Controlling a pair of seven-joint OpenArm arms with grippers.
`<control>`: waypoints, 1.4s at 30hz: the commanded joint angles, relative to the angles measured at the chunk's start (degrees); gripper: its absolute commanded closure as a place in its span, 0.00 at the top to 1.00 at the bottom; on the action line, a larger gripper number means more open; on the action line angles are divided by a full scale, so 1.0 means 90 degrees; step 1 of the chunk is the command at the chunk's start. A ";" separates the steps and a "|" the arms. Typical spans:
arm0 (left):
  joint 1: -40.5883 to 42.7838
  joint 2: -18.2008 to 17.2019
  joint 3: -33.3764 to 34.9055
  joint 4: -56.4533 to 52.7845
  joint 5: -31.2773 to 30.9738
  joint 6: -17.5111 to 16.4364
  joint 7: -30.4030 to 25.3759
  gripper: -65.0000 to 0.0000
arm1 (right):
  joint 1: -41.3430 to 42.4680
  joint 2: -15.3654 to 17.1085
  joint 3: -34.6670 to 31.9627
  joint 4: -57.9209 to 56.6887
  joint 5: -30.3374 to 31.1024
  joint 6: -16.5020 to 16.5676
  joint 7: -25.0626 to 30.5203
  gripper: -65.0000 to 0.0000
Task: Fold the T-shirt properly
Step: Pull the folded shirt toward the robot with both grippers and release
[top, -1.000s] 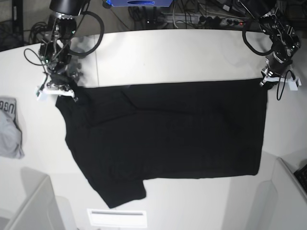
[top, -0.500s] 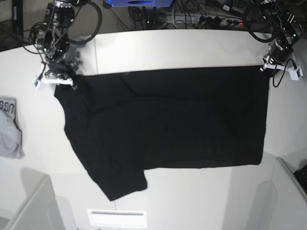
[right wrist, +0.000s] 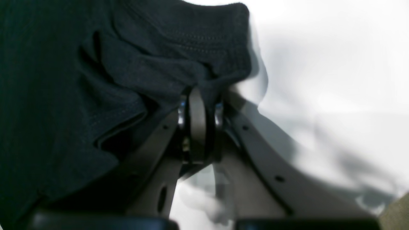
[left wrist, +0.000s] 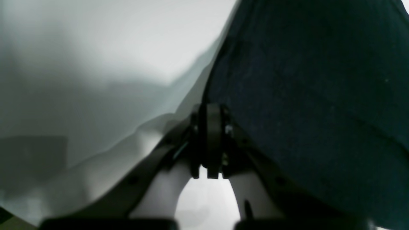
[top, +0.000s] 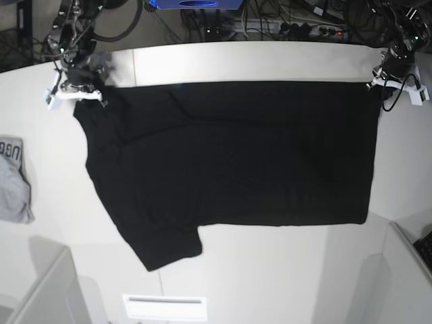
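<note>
The black T-shirt (top: 229,152) lies spread across the white table (top: 270,64), one sleeve at the front left. My left gripper (top: 378,84) is shut on the shirt's far right corner; in the left wrist view (left wrist: 209,111) its jaws pinch the dark cloth (left wrist: 303,80) edge. My right gripper (top: 84,98) is shut on the far left corner by the sleeve; in the right wrist view (right wrist: 198,95) the bunched hemmed cloth (right wrist: 143,64) is clamped between the jaws. The neck label and inside print are hidden.
A small grey lettered garment (top: 13,179) lies at the table's left edge. A white label strip (top: 164,305) sits at the front. Cables and a power strip (top: 297,27) run behind the table. A grey panel edge (top: 412,250) stands at the front right.
Both grippers have moved toward the table's far edge, dragging the shirt with them. The whole shirt has slid away from the front edge.
</note>
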 commanded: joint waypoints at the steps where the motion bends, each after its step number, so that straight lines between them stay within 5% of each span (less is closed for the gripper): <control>1: 0.0091 -0.0097 -0.0045 0.0120 -0.0050 0.0002 -0.0113 0.00 | -0.0075 0.0029 0.0015 0.0159 0.0008 0.0003 0.0124 0.00; 42: 0.1049 -0.0087 -0.0104 0.0120 -0.0050 0.0002 -0.0113 0.00 | -0.1452 0.0009 -0.0004 0.0687 0.0643 0.0003 0.0124 0.00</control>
